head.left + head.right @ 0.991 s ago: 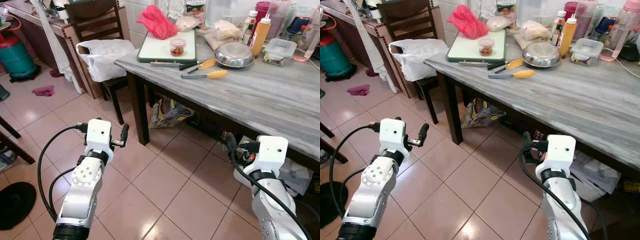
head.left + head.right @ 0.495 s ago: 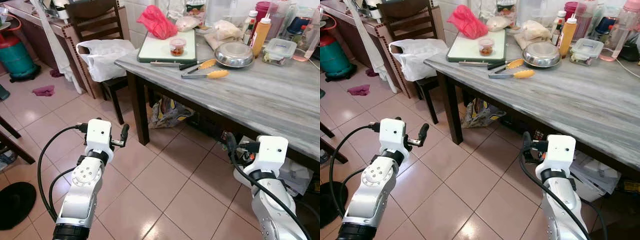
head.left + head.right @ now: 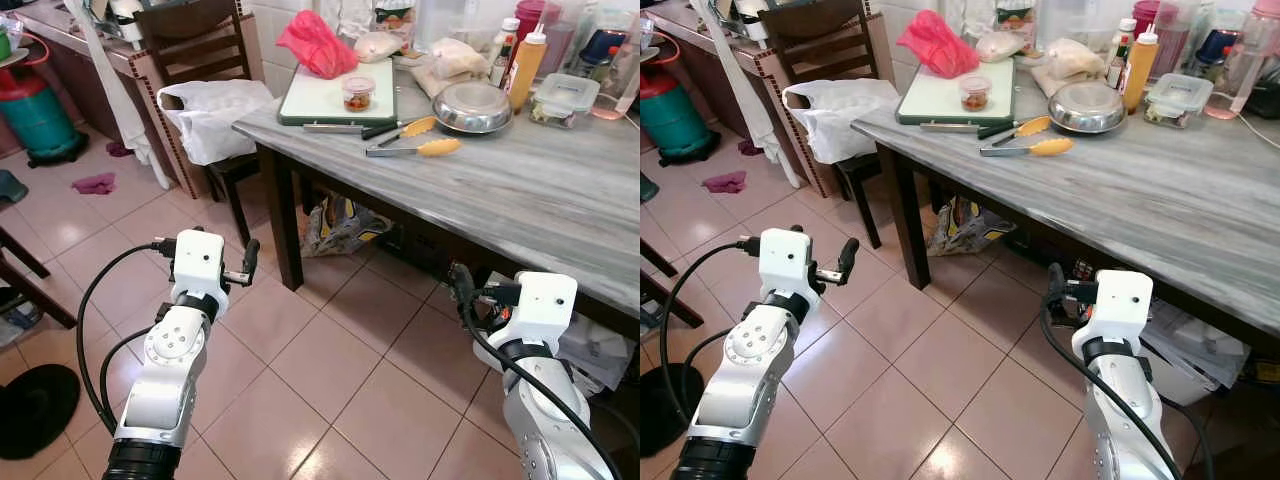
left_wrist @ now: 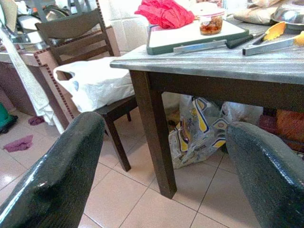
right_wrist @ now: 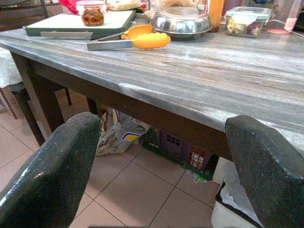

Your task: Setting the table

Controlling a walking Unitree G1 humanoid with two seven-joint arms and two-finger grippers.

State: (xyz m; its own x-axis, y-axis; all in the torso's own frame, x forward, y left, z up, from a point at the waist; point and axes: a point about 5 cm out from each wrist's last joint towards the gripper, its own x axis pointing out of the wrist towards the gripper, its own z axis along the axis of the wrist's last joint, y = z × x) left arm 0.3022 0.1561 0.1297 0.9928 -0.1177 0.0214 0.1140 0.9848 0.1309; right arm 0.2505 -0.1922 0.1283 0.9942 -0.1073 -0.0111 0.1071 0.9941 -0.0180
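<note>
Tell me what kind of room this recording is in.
Most likely a home kitchen or dining area: a grey table with a cutting board, steel bowl and sauce bottle, over a tiled floor.

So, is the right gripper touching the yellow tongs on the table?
Apart. In the right wrist view the yellow tongs lie on the table, far beyond the open fingers; the left eye view shows the right gripper in front of the table's edge.

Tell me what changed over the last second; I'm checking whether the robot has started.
Nothing was taken hold of or let go. The whole view shifted slightly, so the camera moved. Left gripper and right gripper, both open, are in front of the table's edge; the tongs lie untouched.
</note>
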